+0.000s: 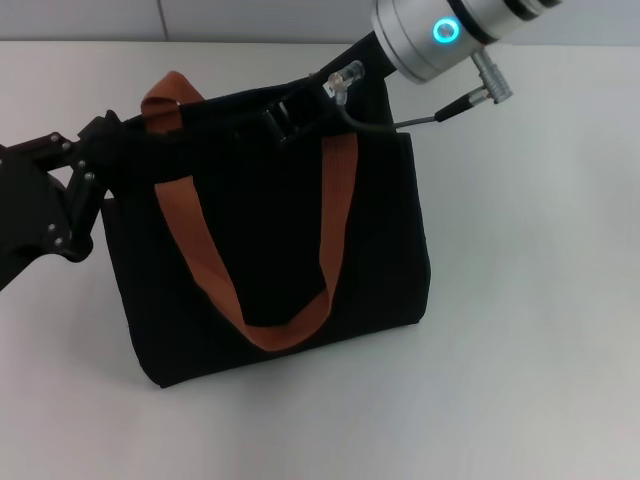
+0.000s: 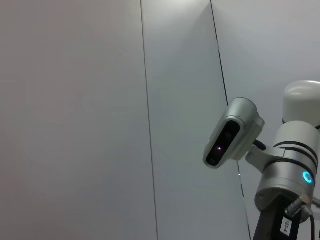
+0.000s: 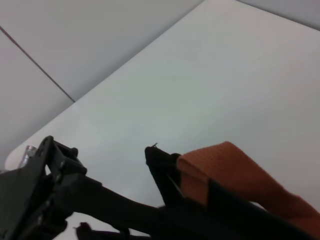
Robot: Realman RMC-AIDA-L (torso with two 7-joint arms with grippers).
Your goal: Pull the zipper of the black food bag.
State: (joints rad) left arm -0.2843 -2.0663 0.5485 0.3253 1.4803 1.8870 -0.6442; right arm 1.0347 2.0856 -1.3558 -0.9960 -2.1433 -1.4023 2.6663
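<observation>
The black food bag (image 1: 260, 260) stands upright in the middle of the white table, one orange-brown handle (image 1: 200, 250) hanging down its front. My left gripper (image 1: 115, 135) is at the bag's upper left corner, shut on the fabric there. From the upper right, my right gripper (image 1: 290, 118) reaches down onto the middle of the bag's top edge, black against black. The zipper is hidden among the dark fabric and gripper parts. In the right wrist view the other orange-brown handle (image 3: 235, 165) and the bag's edge (image 3: 240, 215) show, with the left gripper (image 3: 50, 185) beyond.
The white table (image 1: 520, 350) spreads all round the bag, and a grey panelled wall stands behind it. A cable (image 1: 400, 122) loops from the right wrist over the bag's top right corner. The left wrist view shows only the wall and the right arm's wrist (image 2: 290, 170).
</observation>
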